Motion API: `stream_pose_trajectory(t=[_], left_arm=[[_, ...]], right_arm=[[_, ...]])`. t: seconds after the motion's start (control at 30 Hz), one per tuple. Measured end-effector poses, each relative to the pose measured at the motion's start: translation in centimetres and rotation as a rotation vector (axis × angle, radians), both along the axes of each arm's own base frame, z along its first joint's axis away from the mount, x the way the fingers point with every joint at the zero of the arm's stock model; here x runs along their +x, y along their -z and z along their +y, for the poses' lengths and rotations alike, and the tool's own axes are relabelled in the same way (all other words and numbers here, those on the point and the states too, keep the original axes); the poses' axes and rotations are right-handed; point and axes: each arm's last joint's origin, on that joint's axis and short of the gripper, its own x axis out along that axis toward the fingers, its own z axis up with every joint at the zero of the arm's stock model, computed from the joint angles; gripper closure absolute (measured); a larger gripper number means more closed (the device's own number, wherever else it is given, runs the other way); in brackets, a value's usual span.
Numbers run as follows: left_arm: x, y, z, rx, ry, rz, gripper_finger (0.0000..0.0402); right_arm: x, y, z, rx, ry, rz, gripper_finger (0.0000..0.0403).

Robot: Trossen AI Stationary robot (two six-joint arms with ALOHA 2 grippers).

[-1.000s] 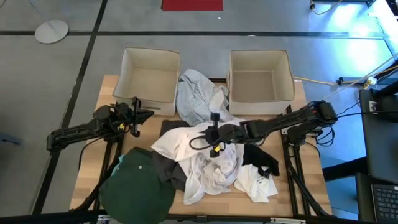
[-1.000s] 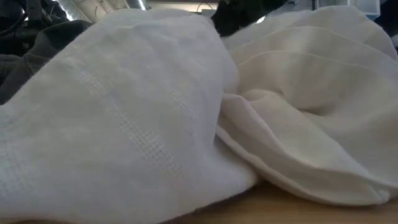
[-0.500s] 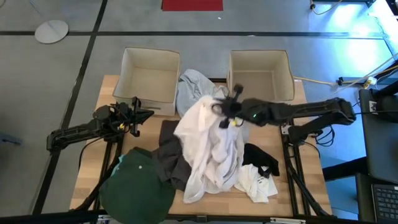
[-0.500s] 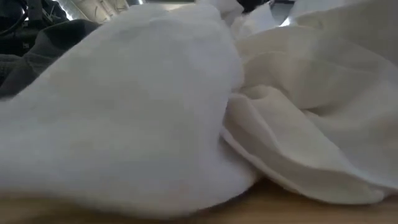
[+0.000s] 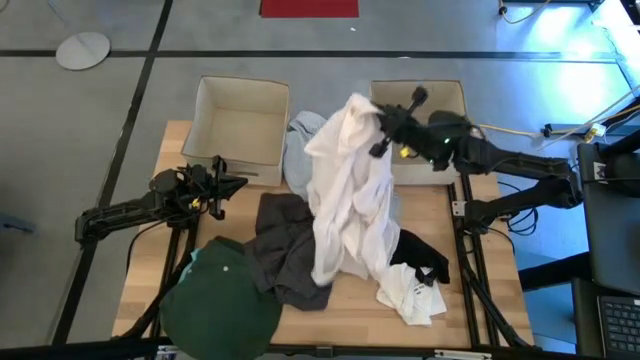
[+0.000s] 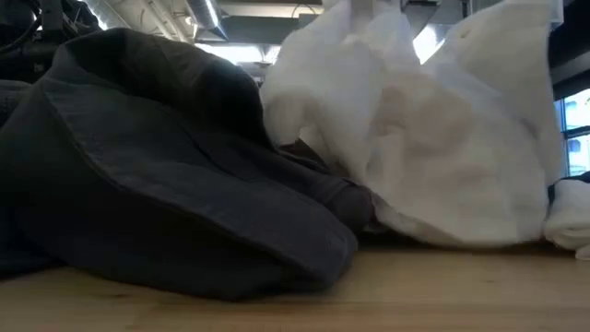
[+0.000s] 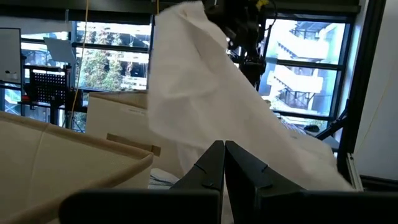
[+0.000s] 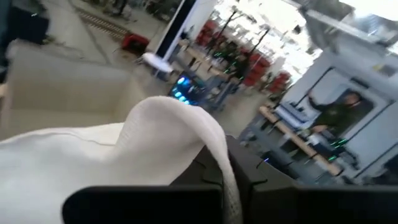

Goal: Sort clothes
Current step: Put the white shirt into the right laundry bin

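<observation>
My right gripper point(image 5: 379, 127) is raised near the near left corner of the right beige box point(image 5: 452, 108), shut on a large white garment point(image 5: 345, 195) that hangs from it down to the table. Beside that lie a dark grey garment point(image 5: 285, 255), a dark green one point(image 5: 220, 300), a pale grey-blue one point(image 5: 300, 150), a black one point(image 5: 420, 255) and a small white one point(image 5: 410, 295). My left gripper point(image 5: 238, 183) waits shut at the table's left, by the left box point(image 5: 240, 125). My right gripper pinches a bunched top fold of the white garment point(image 8: 193, 127) between its two fingers, which lie about level and point toward the table's left. The cloth drapes over the fingers and hangs below them. Its lower end point(image 5: 330, 265) rests on the table and the dark grey garment.
Two open beige boxes stand along the far edge, the pale grey-blue garment between them. The dark green garment overhangs the near left edge. In the low view the dark grey garment point(image 6: 166, 157) fills the left and the white one point(image 6: 424, 138) the right.
My right gripper has risen and swung toward the far edge and the right box, tipping up to level. It has drawn the white garment up out of the pile, so that it now hangs long with its lower end still on the table. The dark grey garment is uncovered.
</observation>
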Motion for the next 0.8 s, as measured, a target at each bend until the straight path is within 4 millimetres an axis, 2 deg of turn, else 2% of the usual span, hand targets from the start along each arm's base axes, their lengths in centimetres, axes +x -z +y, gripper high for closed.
stream_pose_trajectory(t=[0.5, 0.67, 0.8], left_arm=[[0.0, 0.0, 0.0, 0.000, 0.000, 0.000, 0.0398], [0.0, 0.0, 0.0, 0.000, -0.002, 0.000, 0.0398], [0.0, 0.0, 0.0, -0.001, -0.005, 0.001, 0.0398]], right_arm=[[-5.3, -11.1, -2.7, -0.227, 0.161, -0.190, 0.0399], [-6.4, -14.1, -3.3, -0.342, 0.209, -0.193, 0.0398], [-7.0, -16.2, -3.5, -0.371, 0.225, -0.255, 0.0398]])
